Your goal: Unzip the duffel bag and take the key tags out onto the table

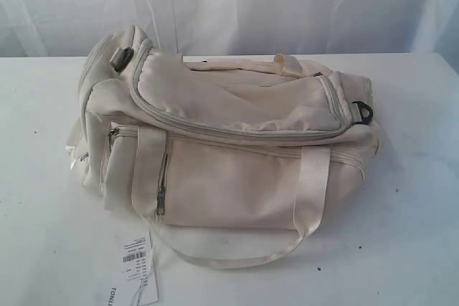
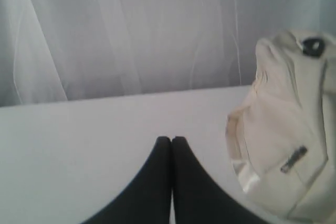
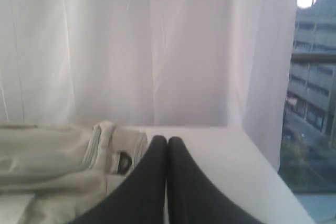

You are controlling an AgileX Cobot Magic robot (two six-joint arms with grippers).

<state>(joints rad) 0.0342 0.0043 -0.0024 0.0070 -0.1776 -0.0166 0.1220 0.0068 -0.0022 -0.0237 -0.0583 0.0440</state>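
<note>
White sheer curtain (image 1: 287,5) hangs behind a wide white tabletop (image 1: 409,234). The cream duffel bag (image 1: 237,170) lies in the centre of the exterior frame, its length running from the upper left toward the right. Its long top zip (image 1: 237,134) curves along the flap and looks closed over the stretch that shows. 2 black rings sit at the bag's ends, 1 at the upper left (image 1: 122,59) and 1 at the right (image 1: 363,112). A webbing handle (image 1: 237,254) loops down onto the tabletop at the lower centre. A white barcode hangtag (image 1: 135,266) lies flat at the lower left, just beside the bag's front corner. A small front pocket zip pull (image 1: 161,198) hangs left of centre. Neither arm appears in the exterior view. The left tool (image 2: 171,139) is closed, its 2 dark fingers pressed together on nothing, over bare tabletop near 1 end of the bag and apart from it. The right tool (image 3: 167,139) is likewise closed and empty by the bag's other end; whether it touches the fabric cannot be told. A building (image 3: 312,77) shows past the curtain's edge.
</note>
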